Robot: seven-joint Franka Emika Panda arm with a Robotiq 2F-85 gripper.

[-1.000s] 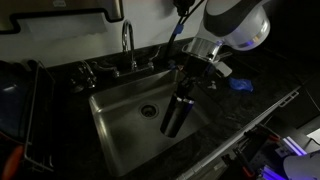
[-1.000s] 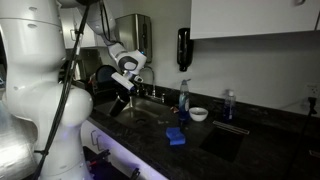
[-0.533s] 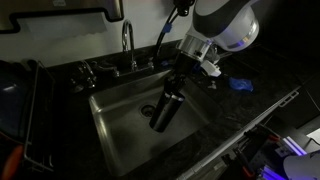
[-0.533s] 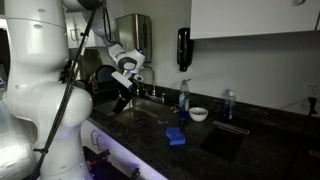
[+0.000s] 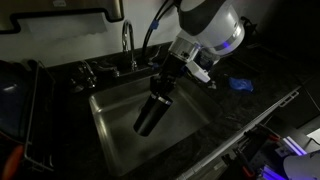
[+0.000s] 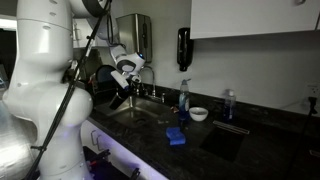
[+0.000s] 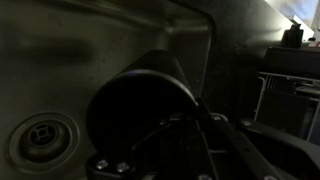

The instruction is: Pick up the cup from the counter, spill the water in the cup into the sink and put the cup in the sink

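Dark speckled stone forms the surface (image 5: 235,115) around the steel sink (image 5: 110,125). The white arm (image 5: 205,25) reaches over the basin from the right of an exterior view. The dark cup (image 5: 150,115) hangs tilted above the basin, its free end pointing down toward the sink floor. The gripper (image 5: 161,90) is clamped on the cup's upper end. In the wrist view the cup (image 7: 140,95) fills the middle, with the drain (image 7: 40,135) at lower left.

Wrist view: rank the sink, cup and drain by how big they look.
1. Sink: its basin fills most of the frame.
2. Cup: looks large, but it sits right at the camera, so nearness inflates it.
3. Drain: clearly the smallest, lower left.
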